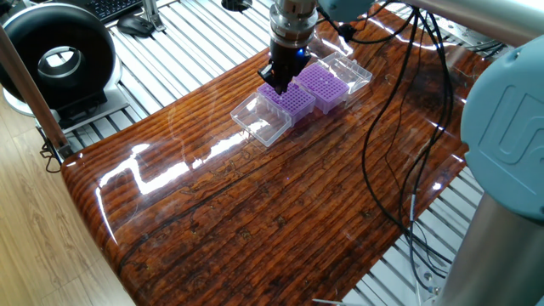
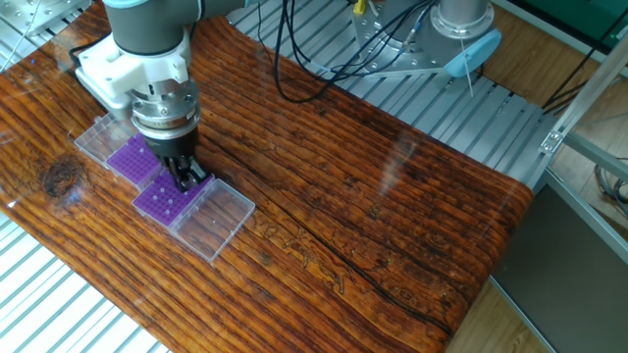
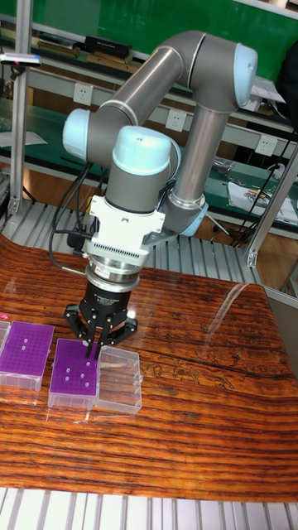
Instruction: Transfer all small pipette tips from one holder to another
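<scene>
While the gripper [image 3: 89, 348], fingers narrowed, is being held over one purple rack [image 3: 74, 373], pale small pipette tips [image 3: 73, 377] are being shown there, so progress cannot be judged.

A glossy tabletop [image 2: 392, 196] of reddish-brown wood, streaked with dark wavy grain and white glare, carries two purple racks: the near rack [image 3: 74, 374] dotted with a few pale pipette tips [image 3: 83, 374], the far rack [image 3: 25, 356] dotted more sparsely. Each sits beside a clear, colourless plastic lid [image 2: 211, 218]. The black pincer [image 3: 93, 346] hangs from a silver-grey wrist banded in white, on an arm [image 3: 178, 70] of brushed silver tubes with pale blue joint caps. Black cables [image 1: 408, 127] trail over the wood. Ribbed grey metal [image 2: 59, 314] borders the tabletop; a green wall [image 3: 124, 21] fills the tall view's background.
</scene>
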Motion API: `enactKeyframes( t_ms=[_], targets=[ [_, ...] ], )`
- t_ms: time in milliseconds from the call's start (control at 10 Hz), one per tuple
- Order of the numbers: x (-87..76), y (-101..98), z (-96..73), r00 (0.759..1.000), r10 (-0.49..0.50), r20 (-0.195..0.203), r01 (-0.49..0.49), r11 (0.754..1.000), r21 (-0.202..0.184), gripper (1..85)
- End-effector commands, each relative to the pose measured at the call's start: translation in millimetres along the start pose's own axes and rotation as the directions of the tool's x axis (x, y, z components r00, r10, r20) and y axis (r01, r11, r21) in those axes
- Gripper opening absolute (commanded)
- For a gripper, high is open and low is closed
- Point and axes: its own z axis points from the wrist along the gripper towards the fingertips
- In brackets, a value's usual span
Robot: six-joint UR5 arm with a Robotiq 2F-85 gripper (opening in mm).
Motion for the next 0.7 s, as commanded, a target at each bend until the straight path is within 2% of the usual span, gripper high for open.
enactKeyframes(
  t_ms=[0,600],
  targets=[
    [-2.9,-1.1,5.3,1.000,-0.008,0.011,0.008,1.000,-0.013,18.7],
    [-3.0,-1.9,11.5,1.000,-0.012,0.022,0.012,1.000,-0.015,19.3]
  ],
)
